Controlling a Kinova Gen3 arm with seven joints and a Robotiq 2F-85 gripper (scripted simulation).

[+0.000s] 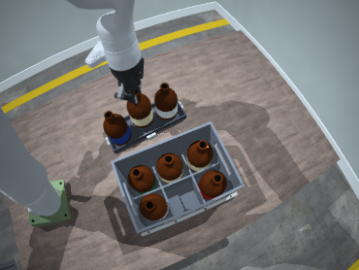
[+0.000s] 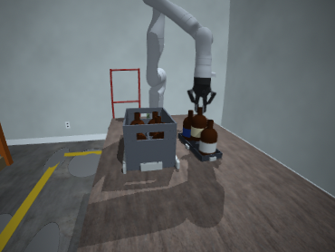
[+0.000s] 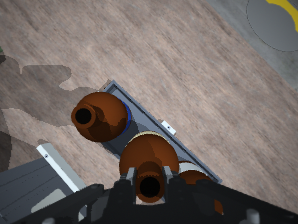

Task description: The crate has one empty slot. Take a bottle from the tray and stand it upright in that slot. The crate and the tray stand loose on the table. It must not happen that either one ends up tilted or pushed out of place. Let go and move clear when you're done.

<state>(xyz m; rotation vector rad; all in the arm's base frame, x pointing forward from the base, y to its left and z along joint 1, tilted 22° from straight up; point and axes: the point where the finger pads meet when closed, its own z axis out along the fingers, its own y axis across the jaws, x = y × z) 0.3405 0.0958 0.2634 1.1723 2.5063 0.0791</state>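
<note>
A dark tray (image 1: 146, 127) holds three brown bottles. The blue-label bottle (image 1: 115, 127) stands at its left end, the cream-label bottle (image 1: 140, 109) in the middle, the white-label bottle (image 1: 166, 101) at its right end. My gripper (image 1: 130, 93) is shut on the neck of the cream-label bottle (image 3: 149, 186), which looks slightly raised over the tray (image 3: 150, 129). The grey crate (image 1: 177, 177) stands in front of the tray with several bottles in it. Its empty slot (image 1: 184, 200) is the front middle one. In the exterior view the gripper (image 2: 201, 105) sits over the cream-label bottle (image 2: 198, 126).
The crate's near wall (image 3: 35, 180) shows at the wrist view's lower left. The arm's green base (image 1: 48, 204) stands at the table's left. A red frame (image 2: 125, 92) stands behind the crate. The table edge runs along the right side.
</note>
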